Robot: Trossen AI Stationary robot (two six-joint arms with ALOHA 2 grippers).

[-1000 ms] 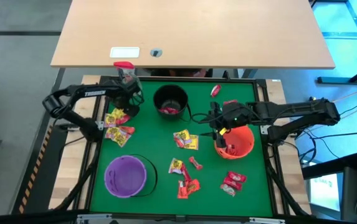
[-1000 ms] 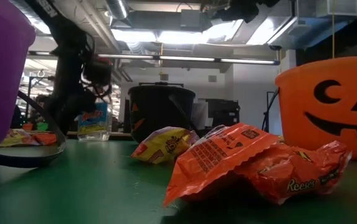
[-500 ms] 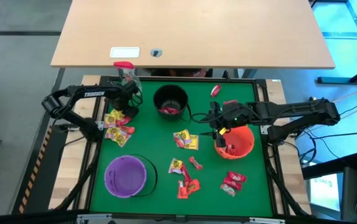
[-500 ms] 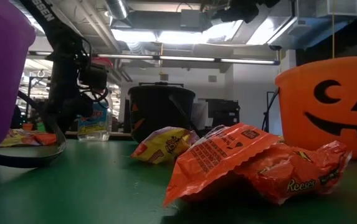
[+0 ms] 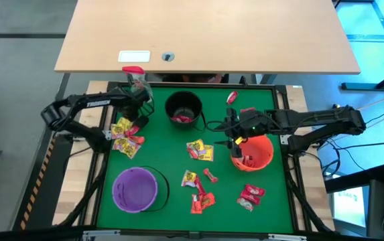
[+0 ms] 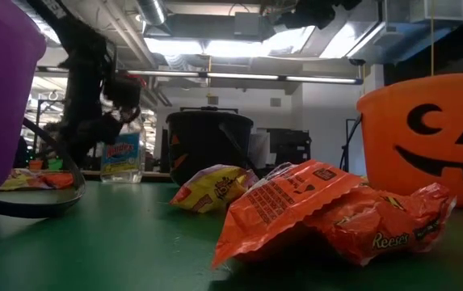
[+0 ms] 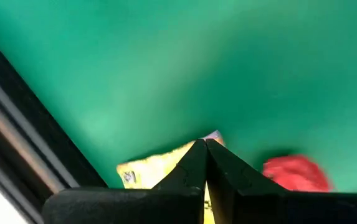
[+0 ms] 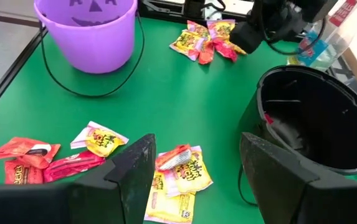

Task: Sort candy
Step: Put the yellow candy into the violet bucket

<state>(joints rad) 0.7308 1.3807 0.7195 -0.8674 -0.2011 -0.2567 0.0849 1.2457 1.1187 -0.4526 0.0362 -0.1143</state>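
The jaws of the left gripper (image 5: 138,115) are clenched tight together with nothing seen between them, while the jaws of the right gripper (image 5: 229,134) are spread wide and hold nothing.

In the high view the left gripper is seen at the upper left of the green mat (image 5: 165,154), just above a small heap of yellow and red candy (image 5: 126,132). The right gripper is held at the centre right, between the black bucket (image 5: 183,108) and the orange bucket (image 5: 251,152). More candy is scattered in the middle and lower right of the mat, and a purple bucket (image 5: 135,188) stands at the lower left. A spray bottle with a red top (image 5: 135,75) is seen at the upper left edge.

Only the left wrist view shows the meeting fingertips (image 7: 204,147), with a yellow packet (image 7: 153,172) and a blurred red packet (image 7: 296,173) on the mat behind them. The right wrist view shows a red wrapper lying inside the black bucket (image 8: 315,118). The low view shows the pumpkin face on the orange bucket (image 6: 433,137) and an orange Reese's packet (image 6: 328,210) close to the camera.

Compared with a second ago, the left gripper has been closed from open. The right arm has not moved.
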